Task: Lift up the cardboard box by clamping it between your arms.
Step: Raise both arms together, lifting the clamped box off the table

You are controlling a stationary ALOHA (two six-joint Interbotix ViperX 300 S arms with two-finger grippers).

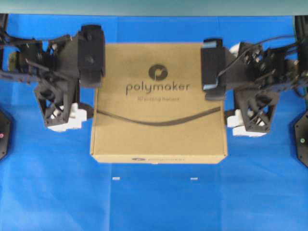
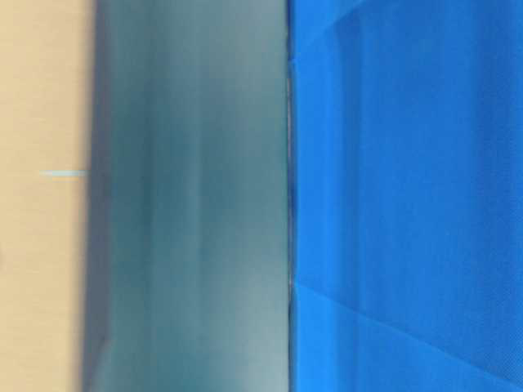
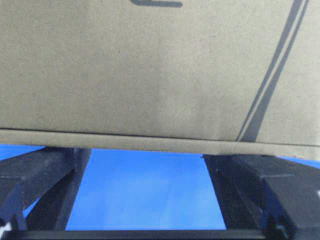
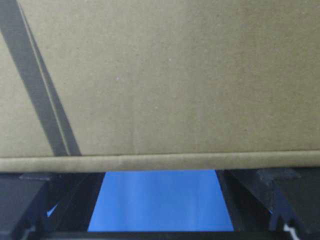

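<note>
The cardboard box [image 1: 159, 130] is held up level above the blue cloth, brown, with a round logo, "polymaker" and a curved line on top. My left gripper [image 1: 92, 84] is against its left edge and my right gripper [image 1: 225, 91] against its right edge, so the box sits between my two arms. In the left wrist view the box [image 3: 150, 70] fills the upper part and its edge crosses above the open gripper [image 3: 147, 155]. The right wrist view is alike: the box [image 4: 165, 75] lies over the open gripper [image 4: 160, 175]. Both grippers hold nothing. The box is off the cloth.
Two small white marks [image 1: 115, 179] [image 1: 194, 179] lie on the blue cloth [image 1: 154, 202] in front of the box. Black arm bases [image 1: 302, 139] stand at both side edges. A grey wall [image 1: 154, 7] runs along the back. The table-level view is blurred.
</note>
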